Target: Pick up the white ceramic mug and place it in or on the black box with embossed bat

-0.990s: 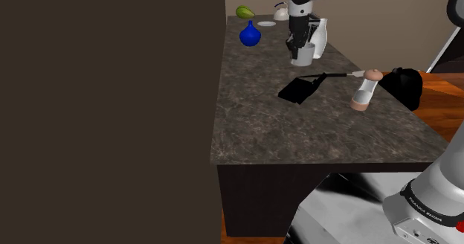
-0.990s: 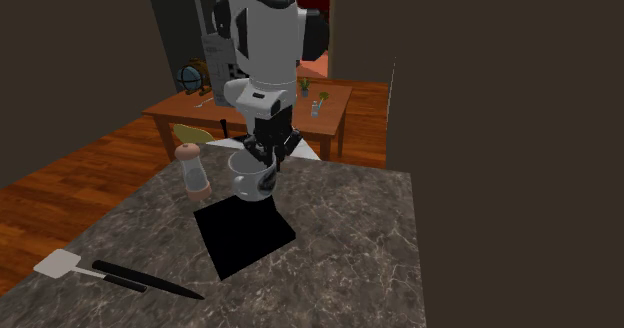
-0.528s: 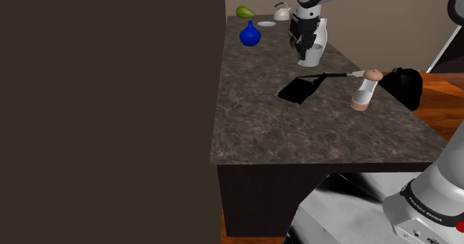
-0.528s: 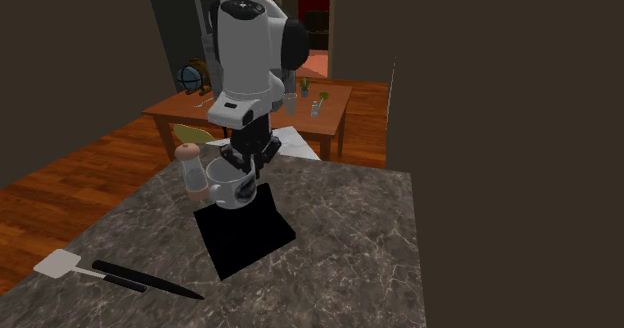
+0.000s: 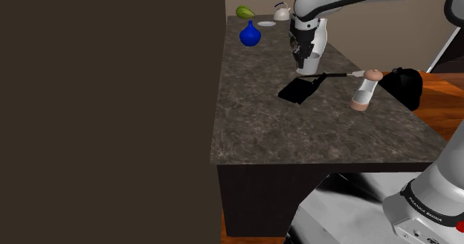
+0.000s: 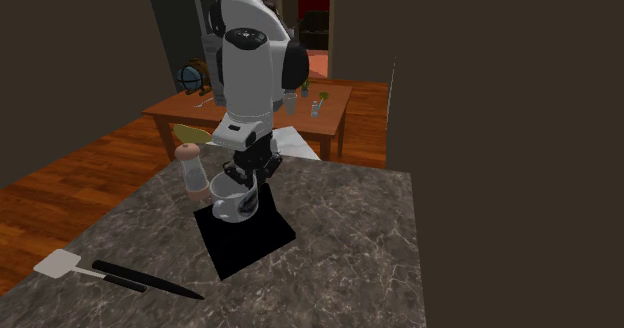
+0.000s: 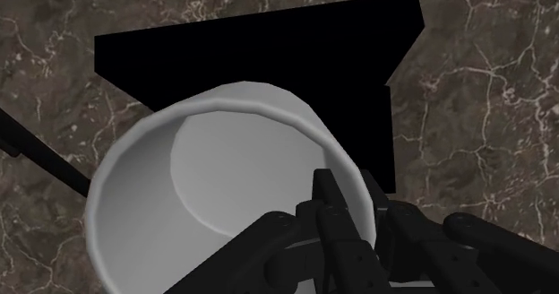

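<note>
At the second exterior view's left, a spatula (image 6: 58, 265) and a dark knife (image 6: 145, 279) lie at the near edge of the marbled tabletop (image 6: 350, 256), well apart from the work. Further right, a pepper grinder (image 6: 193, 171) stands upright near the far left corner of the black box (image 6: 250, 241), which lies flat on the tabletop like a slab.

Right of the grinder, the white mug (image 6: 235, 204) hangs mouth up, low over the far end of the box. I cannot tell whether its base touches the box. The pincer (image 6: 250, 176) comes down onto it from above.

In the wrist view the pincer (image 7: 354, 194) is closed on the mug's wall, with one finger inside the rim and the other outside. The mug (image 7: 206, 203) overlaps only one edge of the box (image 7: 269, 59). Most of the black surface spreads beyond the mug, on the side away from the gripped wall.

The coming move probably turns on that offset. It looks like a short carry toward the middle of the box, away from the gripped wall, and then straight down before letting go.
</note>
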Available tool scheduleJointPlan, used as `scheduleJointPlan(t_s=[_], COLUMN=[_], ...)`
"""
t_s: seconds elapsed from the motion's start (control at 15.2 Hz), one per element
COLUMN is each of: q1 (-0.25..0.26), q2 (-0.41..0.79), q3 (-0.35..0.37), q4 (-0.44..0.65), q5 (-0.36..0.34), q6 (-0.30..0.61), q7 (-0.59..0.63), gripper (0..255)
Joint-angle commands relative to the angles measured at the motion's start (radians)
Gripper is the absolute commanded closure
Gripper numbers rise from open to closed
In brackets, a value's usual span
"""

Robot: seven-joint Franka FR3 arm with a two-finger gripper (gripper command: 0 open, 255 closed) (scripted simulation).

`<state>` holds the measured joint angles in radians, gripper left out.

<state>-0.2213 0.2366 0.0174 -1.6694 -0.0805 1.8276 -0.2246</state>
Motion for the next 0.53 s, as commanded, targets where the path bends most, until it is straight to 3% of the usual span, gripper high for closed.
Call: scheduleJointPlan(t_s=[0.0, 0.46], q1=[-0.001, -0.001], q2=[0.003, 0.01], q3=[0.0, -0.001], q4=[-0.022, -0.045], q5=[-0.001, -0.001], q6=[0.026, 0.055], q7=[0.001, 0.003], gripper=[255, 255])
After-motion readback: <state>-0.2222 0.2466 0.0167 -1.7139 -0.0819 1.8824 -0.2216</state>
